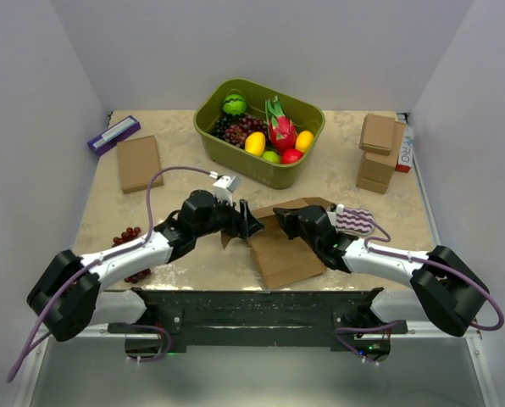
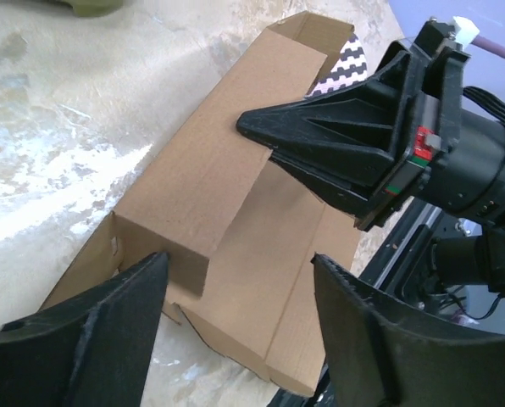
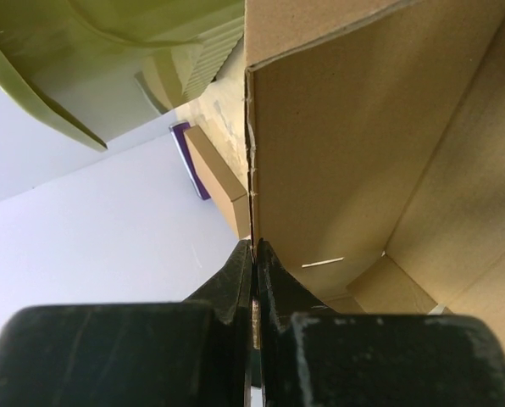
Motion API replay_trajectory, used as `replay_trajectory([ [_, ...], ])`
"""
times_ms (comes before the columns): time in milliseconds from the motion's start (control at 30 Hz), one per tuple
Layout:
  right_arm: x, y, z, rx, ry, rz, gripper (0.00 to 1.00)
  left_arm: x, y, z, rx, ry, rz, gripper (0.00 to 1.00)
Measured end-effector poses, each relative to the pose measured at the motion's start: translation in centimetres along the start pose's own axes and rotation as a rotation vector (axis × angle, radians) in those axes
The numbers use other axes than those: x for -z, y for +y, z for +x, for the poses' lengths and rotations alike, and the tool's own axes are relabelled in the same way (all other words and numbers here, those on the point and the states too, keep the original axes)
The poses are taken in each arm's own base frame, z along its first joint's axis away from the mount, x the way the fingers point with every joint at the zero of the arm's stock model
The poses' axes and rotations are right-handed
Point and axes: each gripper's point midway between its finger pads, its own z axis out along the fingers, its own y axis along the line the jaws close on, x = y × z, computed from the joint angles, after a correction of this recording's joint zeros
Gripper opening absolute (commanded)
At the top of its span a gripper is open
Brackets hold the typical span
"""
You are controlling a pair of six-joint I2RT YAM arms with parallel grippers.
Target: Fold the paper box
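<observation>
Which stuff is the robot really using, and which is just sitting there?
Using: paper box; right gripper, pinching its wall; left gripper, open near it.
Just sitting: fruit bin; flat brown box; stacked small boxes; purple box; loose grapes.

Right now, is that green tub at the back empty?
No, the green tub holds grapes, a dragon fruit and other colourful fruit.
</observation>
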Motion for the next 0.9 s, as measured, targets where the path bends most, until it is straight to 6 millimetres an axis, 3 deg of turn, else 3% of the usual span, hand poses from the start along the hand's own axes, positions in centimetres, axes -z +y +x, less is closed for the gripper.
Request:
replay_trajectory([
  [100,0.1,-0.1,0.0,0.0,0.001,0.0,0.0,1.9,-0.9,-1.7,-0.083,-0.068,0.009,0.84],
  [267,0.5,0.3,-0.1,-0.005,0.004,-0.013,0.0,7.0,-2.4,-6.3,-0.192,-0.281,0.016,0.87],
  [333,0.6,0.3,-0.1,-0.006,0.005,-0.015,0.0,8.6,-0.9,-7.7,-0.18,-0.355,-0.047,0.87],
  [400,0.6,0.2,-0.2,-0.005,0.005,-0.015,0.0,9.7,2.6,-8.3,-0.131,-0.402,-0.166,0.87],
  [500,0.7,0.0,-0.2,0.0,0.007,-0.023,0.0,10.0,7.7,-6.6,-0.045,-0.391,-0.329,0.87],
  [633,0.7,-0.1,-0.3,0.017,0.008,-0.039,0.0,8.6,11.9,-1.4,0.027,-0.248,-0.446,0.85],
  [767,0.7,0.1,-0.4,0.029,0.002,-0.058,0.0,7.5,13.9,1.7,0.048,-0.144,-0.491,0.84],
  [900,0.7,-0.2,-0.7,0.04,-0.007,-0.059,0.0,6.4,14.0,2.7,0.029,-0.111,-0.447,0.83],
])
